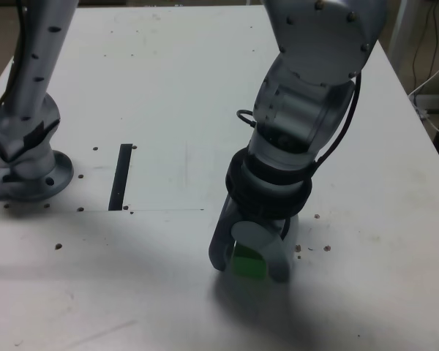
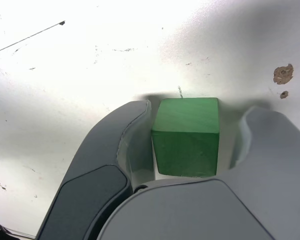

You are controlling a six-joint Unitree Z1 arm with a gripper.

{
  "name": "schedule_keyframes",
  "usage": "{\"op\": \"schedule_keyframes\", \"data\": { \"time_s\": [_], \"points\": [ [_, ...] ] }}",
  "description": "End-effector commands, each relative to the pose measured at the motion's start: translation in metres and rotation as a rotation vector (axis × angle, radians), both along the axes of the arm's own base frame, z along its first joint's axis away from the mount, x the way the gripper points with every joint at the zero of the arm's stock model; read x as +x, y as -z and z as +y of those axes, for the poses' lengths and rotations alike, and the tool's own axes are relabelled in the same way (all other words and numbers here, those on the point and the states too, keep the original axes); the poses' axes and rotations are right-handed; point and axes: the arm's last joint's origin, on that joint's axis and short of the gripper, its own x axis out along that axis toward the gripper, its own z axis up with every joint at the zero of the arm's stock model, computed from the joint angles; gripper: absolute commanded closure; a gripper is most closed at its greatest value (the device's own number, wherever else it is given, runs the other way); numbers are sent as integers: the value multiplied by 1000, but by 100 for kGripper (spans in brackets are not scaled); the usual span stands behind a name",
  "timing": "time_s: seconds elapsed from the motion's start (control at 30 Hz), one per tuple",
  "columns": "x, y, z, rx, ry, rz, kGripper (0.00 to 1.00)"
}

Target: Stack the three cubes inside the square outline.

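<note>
A green cube point(image 1: 247, 265) rests on the white table, in the front middle of the exterior view. My gripper point(image 1: 249, 269) reaches down over it with one finger on each side. In the wrist view the green cube point(image 2: 187, 137) lies between the jaws of the gripper point(image 2: 195, 114). The dark finger point(image 2: 125, 135) touches one face of the cube. A narrow shadowed gap separates the grey finger point(image 2: 260, 145) from the opposite face, so the jaws are open. Only this one of the three cubes shows. The square outline is out of view.
A straight black strip point(image 1: 121, 175) lies on the table at the exterior view's left, with a thin pencil line running right from its lower end. A second arm's base point(image 1: 29, 172) stands at the far left. Small holes and brown chips point(image 2: 282, 74) dot the table beside the gripper.
</note>
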Motion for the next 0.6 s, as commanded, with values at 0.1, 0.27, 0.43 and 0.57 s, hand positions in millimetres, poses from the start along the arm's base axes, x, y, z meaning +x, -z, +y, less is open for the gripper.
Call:
{"op": "schedule_keyframes", "data": {
  "time_s": [0.1, 0.27, 0.43, 0.57],
  "points": [
    [0, 1, 1, 6, 0, 6, 74],
    [-3, -3, 3, 16, 0, 12, 75],
    [-13, -20, 10, 53, -1, 16, 74],
    [-25, -44, 22, 93, -10, -1, 74]
  ]
}}
